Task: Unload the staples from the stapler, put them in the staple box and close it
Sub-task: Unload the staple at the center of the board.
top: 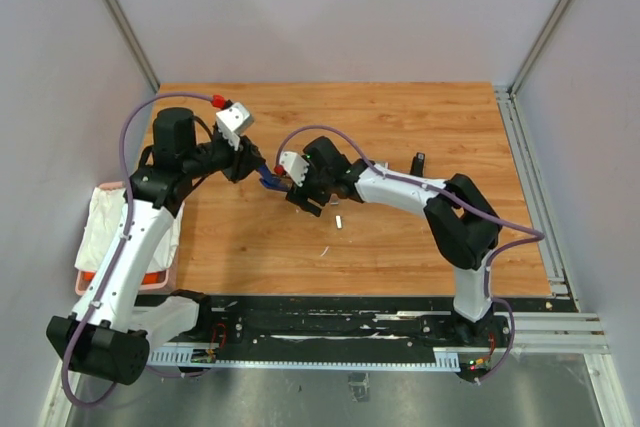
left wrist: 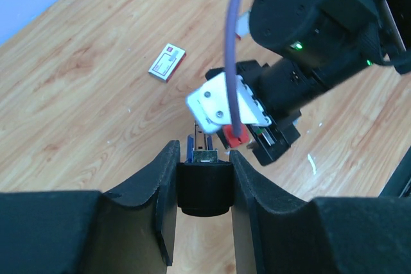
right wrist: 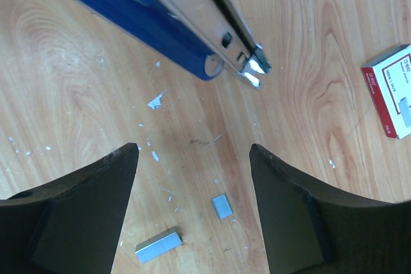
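From above, the left gripper (top: 254,169) is clamped on the rear of the blue stapler (top: 270,179), holding it off the table (top: 420,117), nose aimed straight at the right gripper (top: 303,201). That one sits right at the stapler's front end, and from up here I cannot tell whether it touches. The staples (top: 338,219) lie on the wood just beyond the right fingers, on the side away from the stapler. Over to the left wrist: both fingers (left wrist: 160,203) are pressed tight against the stapler's (left wrist: 204,187) black back end, which fills the gap between them, with a sliver of blue body and metal rail poking out past the tips. Just past the fingertips is the right arm's white camera housing (left wrist: 225,104), very close to the stapler's front. The red-and-white box (left wrist: 167,62) lies flat on the table, farther ahead and off to the left of the fingers. Now the right wrist: the right gripper (right wrist: 192,158) is spread wide with nothing between its fingers (right wrist: 83,216). The stapler (right wrist: 167,24) hangs ahead of the tips, well clear of them, its silver rail lifted away from the blue base, and whether anything is loaded in it I cannot tell. The staples (right wrist: 158,247) sit on the table down between the two fingers, nearer the left one, with a shorter strip (right wrist: 222,206) just beside them toward the middle. The box (right wrist: 392,91) lies out past the right-hand finger.
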`<state>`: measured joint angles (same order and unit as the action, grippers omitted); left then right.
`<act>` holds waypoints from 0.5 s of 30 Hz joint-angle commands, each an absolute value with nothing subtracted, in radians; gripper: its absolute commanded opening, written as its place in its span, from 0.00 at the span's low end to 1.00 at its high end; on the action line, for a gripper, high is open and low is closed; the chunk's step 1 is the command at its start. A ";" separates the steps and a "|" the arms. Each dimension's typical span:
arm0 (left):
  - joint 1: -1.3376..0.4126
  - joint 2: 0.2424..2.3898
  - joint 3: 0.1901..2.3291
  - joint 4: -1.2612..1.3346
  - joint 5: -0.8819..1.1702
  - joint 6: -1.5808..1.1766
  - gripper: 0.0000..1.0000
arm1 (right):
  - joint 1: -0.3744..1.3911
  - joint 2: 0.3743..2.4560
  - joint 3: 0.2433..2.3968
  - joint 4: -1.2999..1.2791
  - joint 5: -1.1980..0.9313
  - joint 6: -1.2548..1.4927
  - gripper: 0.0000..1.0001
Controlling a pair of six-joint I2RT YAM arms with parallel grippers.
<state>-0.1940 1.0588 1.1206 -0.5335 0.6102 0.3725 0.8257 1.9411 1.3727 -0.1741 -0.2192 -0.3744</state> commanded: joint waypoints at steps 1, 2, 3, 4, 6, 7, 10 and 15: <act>-0.201 1.041 1.183 -0.396 0.536 0.158 0.00 | 0.838 1.847 1.358 -0.141 -0.269 -0.410 0.73; -0.201 1.046 1.192 -0.394 0.500 0.112 0.00 | 0.839 1.830 1.356 -0.138 -0.264 -0.412 0.73; -0.201 1.051 1.203 -0.396 0.441 0.082 0.00 | 0.838 1.813 1.353 -0.136 -0.256 -0.418 0.73; -0.201 1.057 1.214 -0.406 0.399 0.055 0.00 | 0.838 1.789 1.346 -0.125 -0.245 -0.425 0.73; -0.201 1.061 1.229 -0.417 0.337 0.023 0.00 | 0.839 1.736 1.317 -0.089 -0.233 -0.456 0.74; -0.201 1.063 1.233 -0.419 0.317 0.015 0.00 | 0.838 1.708 1.302 -0.074 -0.235 -0.468 0.74; -0.201 1.076 1.239 -0.426 0.287 -0.009 0.00 | 0.840 1.670 1.337 -0.100 -0.269 -0.468 0.75; -0.201 1.093 1.221 -0.396 0.360 -0.096 0.00 | 0.854 1.717 1.417 -0.131 -0.322 -0.425 0.76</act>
<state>-0.1951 1.0863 1.1976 -0.4942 0.3267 0.0090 0.8284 1.6768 1.3678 -0.1158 -0.2699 -0.4362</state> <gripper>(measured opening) 0.338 0.755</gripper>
